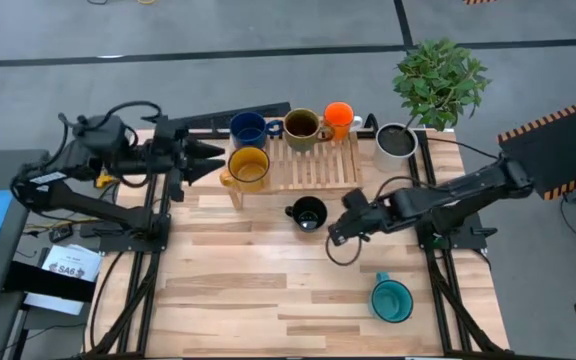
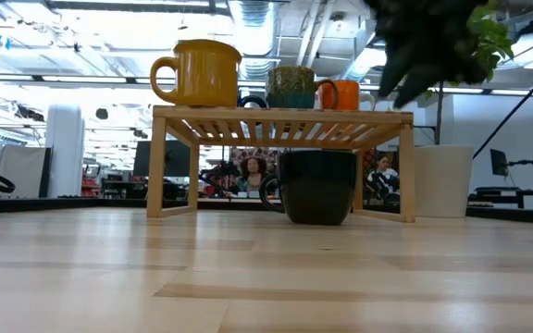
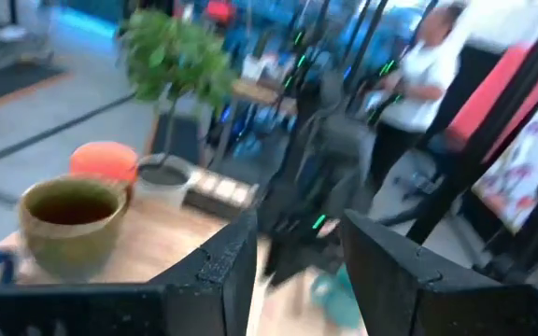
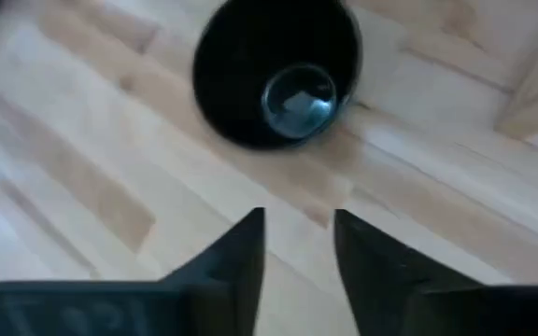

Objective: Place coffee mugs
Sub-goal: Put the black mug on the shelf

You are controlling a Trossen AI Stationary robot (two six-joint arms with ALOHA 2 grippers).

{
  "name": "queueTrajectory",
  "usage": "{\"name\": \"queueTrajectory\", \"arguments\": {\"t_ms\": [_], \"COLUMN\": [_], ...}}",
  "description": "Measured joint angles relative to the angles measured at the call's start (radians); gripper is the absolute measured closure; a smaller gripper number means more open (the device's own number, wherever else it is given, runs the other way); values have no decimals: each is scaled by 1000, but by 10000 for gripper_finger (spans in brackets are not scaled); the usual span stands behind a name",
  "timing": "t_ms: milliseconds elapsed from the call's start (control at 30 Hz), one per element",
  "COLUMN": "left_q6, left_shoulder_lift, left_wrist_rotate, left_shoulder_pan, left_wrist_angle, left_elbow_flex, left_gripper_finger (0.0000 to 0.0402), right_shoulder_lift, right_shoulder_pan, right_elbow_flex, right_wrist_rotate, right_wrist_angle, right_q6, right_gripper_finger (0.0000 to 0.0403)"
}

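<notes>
Black mug (image 4: 275,77) just beyond right jaws.

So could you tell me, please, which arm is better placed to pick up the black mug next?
The right. Its gripper sits open beside the black mug on the table, facing it in the right wrist view. The left gripper is up by the yellow mug on the rack.

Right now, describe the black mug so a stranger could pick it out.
Find the slatted wooden rack at the table's far side. The black mug stands on the table just in front of it, near the right gripper. It is the only black one, and not on the rack.
</notes>
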Motion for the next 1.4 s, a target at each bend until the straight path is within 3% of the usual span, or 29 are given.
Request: {"name": "queueTrajectory", "arguments": {"t_ms": [267, 733, 833, 933, 1133, 1400], "left_q6": [-33, -32, -33, -32, -33, -33], "left_shoulder_lift": [-60, -32, -29, -31, -35, -38], "left_wrist_rotate": [-2, 8, 9, 8, 7, 6], "left_shoulder_pan": [-10, -10, -10, -10, -10, -10], "left_wrist_angle": [82, 72, 71, 67, 76, 76], "left_elbow_flex": [-78, -77, -78, -78, -78, -77], "left_gripper_finger": [263, 263, 263, 263, 263, 263], "right_shoulder_lift": [81, 270, 290, 294, 250, 77], "right_shoulder_pan": [-109, -171, -172, -172, -170, -156], "right_elbow_flex": [-117, -115, -116, -116, -120, -99], "right_wrist_rotate": [12, -29, -42, -49, -86, -209], "right_wrist_angle": [264, 396, 401, 381, 337, 323], "right_q6": [180, 250, 264, 264, 168, 34], "right_gripper_finger": [152, 145, 164, 209, 359, 355]}}
